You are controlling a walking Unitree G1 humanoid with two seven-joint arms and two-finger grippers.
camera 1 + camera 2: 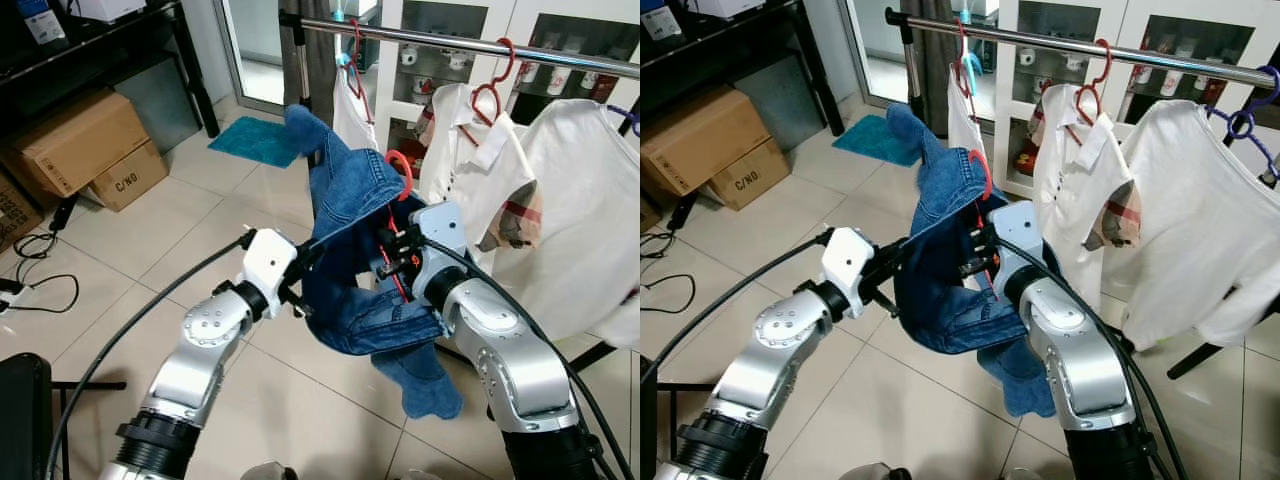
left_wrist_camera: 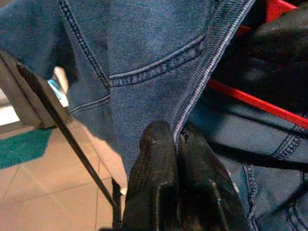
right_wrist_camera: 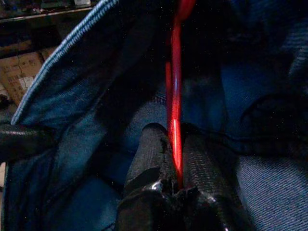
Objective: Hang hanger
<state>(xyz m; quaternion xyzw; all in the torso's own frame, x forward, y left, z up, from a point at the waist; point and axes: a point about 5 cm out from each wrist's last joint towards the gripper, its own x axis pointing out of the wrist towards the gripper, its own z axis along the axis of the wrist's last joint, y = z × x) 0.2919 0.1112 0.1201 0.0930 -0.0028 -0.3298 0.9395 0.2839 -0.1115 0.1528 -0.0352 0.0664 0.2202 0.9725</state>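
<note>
A blue denim jacket hangs on a red hanger [image 1: 402, 170] held in mid-air below the steel rail [image 1: 470, 42]. My right gripper [image 3: 174, 137] is shut on the hanger's red wire [image 3: 174, 72], deep among the denim folds. My left gripper [image 2: 177, 137] is shut on a seamed edge of the jacket [image 2: 144, 62], at the garment's left side. The hanger's hook [image 1: 984, 165] stands up just under the rail [image 1: 1090, 45], between two hung garments, not touching it.
White shirts [image 1: 575, 200] on red hangers [image 1: 490, 90] and a purple hanger hang along the rail to the right. Cardboard boxes [image 1: 85, 145] and cables lie at the left. A teal mat [image 1: 255, 140] lies on the tiled floor. A white cabinet stands behind the rail.
</note>
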